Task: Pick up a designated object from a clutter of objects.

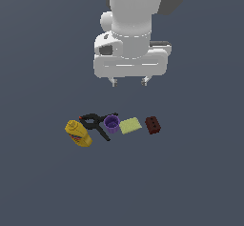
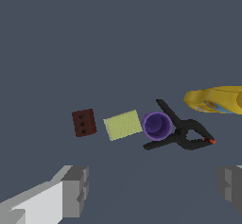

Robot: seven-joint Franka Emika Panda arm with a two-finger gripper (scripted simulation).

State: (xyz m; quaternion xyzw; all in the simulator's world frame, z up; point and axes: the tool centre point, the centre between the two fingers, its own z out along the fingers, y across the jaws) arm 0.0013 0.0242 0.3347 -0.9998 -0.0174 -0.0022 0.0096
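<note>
Five items: one yellow bottle (image 1: 78, 133), one black clamp (image 1: 96, 124), one purple cup (image 1: 111, 123), one yellow-green pad (image 1: 130, 125), one brick (image 1: 153, 125).
Clamp: on desk (image 1: 43, 172), touching cup, beside bottle.
Tool (image 1: 129, 81): fingers apart, above the row.

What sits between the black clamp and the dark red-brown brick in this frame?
Two items, in both views: the purple cup, close against the black clamp, then the flat yellow-green pad, with a gap before the brick.

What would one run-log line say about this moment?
pincer: open, above items, holding nothing | black clamp: on surface, between yellow bottle and purple cup | pickup: not started
</note>
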